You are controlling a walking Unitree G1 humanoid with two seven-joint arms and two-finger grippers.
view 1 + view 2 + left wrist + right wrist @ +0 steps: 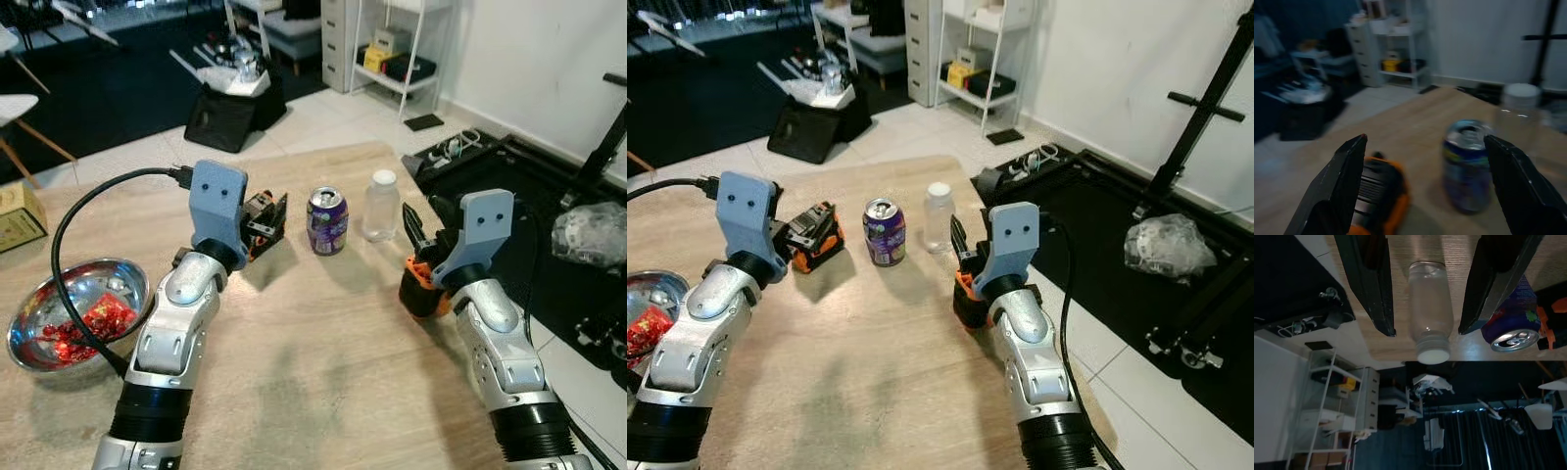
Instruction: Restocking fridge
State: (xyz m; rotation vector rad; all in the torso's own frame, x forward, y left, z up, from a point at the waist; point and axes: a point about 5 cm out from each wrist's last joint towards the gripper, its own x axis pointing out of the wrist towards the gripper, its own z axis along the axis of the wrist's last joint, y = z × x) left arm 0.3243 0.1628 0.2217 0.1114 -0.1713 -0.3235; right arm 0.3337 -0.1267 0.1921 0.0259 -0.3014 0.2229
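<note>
On the wooden table (323, 352) a purple soda can (327, 221) stands upright with a clear plastic bottle (381, 206) with a white cap just right of it. My right gripper (1426, 332) is open and level with the bottle (1429, 308), which shows between its fingers (1371, 284) a short way ahead, untouched. My left gripper (1424, 139) is open wide at the can's left. An orange and black battery pack (813, 235) lies low between its fingers, with the can (1465, 164) beyond.
A metal bowl (29, 323) holding red wrappers sits at the table's left. A second orange and black object (967, 299) lies under my right wrist, close to the table's right edge. Beyond that edge are a black mat, cables and a stand (1195, 127).
</note>
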